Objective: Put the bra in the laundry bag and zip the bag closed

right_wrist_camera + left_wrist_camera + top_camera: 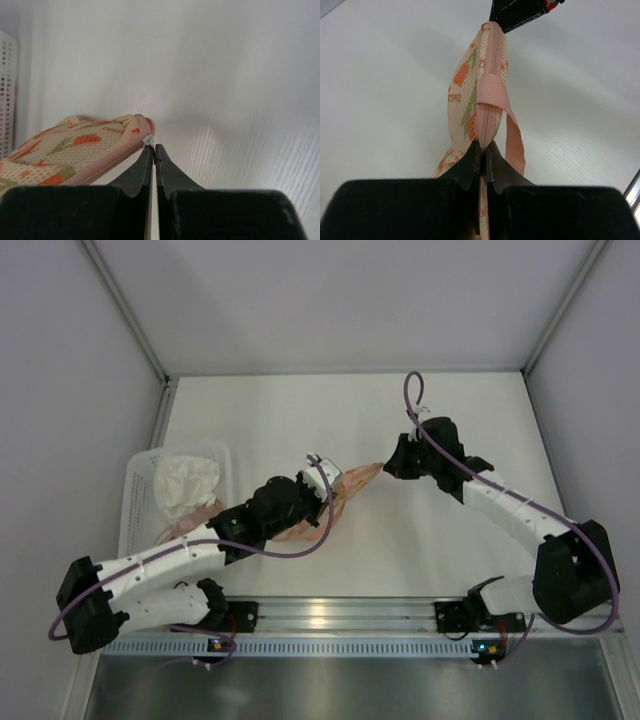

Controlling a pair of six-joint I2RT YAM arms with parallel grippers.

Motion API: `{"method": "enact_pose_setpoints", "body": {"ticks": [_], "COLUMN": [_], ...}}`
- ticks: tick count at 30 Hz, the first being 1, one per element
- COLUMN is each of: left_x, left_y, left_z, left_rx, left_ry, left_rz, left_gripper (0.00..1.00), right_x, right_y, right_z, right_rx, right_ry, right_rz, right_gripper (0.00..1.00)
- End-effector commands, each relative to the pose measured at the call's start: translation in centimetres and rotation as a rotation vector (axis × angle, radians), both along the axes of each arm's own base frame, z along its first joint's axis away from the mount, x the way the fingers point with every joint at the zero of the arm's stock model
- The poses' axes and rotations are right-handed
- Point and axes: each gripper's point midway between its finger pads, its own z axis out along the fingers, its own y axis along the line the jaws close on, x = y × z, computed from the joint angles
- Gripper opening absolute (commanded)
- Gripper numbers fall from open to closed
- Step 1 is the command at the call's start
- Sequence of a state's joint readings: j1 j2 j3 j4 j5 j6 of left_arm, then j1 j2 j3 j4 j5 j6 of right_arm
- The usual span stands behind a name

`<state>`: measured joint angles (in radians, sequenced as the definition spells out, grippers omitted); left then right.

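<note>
Both arms are on the laundry bag (pixel 350 486), which is stretched between them over the middle of the table (pixel 430 540). The left gripper (pixel 481 150) is pressed together on the pink zip edge, just below the loop strap (pixel 496 97). The right gripper (pixel 154 149) is nipped tight at the bag's other end, right at a small white tab (pixel 148 140) (zip pull or not, too small to tell). The zip looks shut along the stretch in view. The white basket (pixel 140 480) sits off to the left, with a white cloth (pixel 186 483) inside.
</note>
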<state>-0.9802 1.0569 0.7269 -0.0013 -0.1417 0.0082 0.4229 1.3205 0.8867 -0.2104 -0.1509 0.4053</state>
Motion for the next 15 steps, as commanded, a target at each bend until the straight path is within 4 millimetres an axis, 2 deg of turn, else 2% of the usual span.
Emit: {"method": "enact_pose_setpoints", "body": {"ticks": [1, 3, 8, 12, 13, 14, 15], "left_x": [-0.7, -0.5, -0.1, 1.6, 1.4, 2.1, 1.7], "left_y": [0.5, 0.6, 1.0, 2.5, 2.3, 3.2, 3.1], "left_z": [1.5, 1.2, 1.8, 5.6, 6.3, 7.7, 8.3], "left_rx": [-0.038, -0.029, -0.051, -0.193, -0.223, -0.264, -0.281], "left_ry": [-0.017, -0.011, -0.023, -0.07, -0.066, -0.081, -0.081], "left_rz": [-0.026, -0.014, 0.004, 0.083, 0.046, 0.058, 0.011], "left_gripper": [0.0, 0.0, 0.0, 0.0, 0.0, 0.0, 0.0], "right_x": [4.0, 3.9, 3.6, 3.3, 3.4, 3.4, 3.5], "right_y": [-1.4, -0.8, -1.2, -1.2, -1.1, -1.1, -1.1], "right_z": [1.7, 1.3, -0.2, -1.2, -1.1, -1.2, -1.0], "right_rx": [0.013, 0.032, 0.01, 0.0, 0.003, 0.005, 0.01], "right_ry": [-0.097, -0.087, -0.066, -0.038, -0.036, -0.027, -0.024], "right_rz": [-0.081, -0.06, -0.067, -0.064, -0.063, -0.066, -0.07], "right_gripper": [0.0, 0.0, 0.0, 0.0, 0.0, 0.0, 0.0]}}
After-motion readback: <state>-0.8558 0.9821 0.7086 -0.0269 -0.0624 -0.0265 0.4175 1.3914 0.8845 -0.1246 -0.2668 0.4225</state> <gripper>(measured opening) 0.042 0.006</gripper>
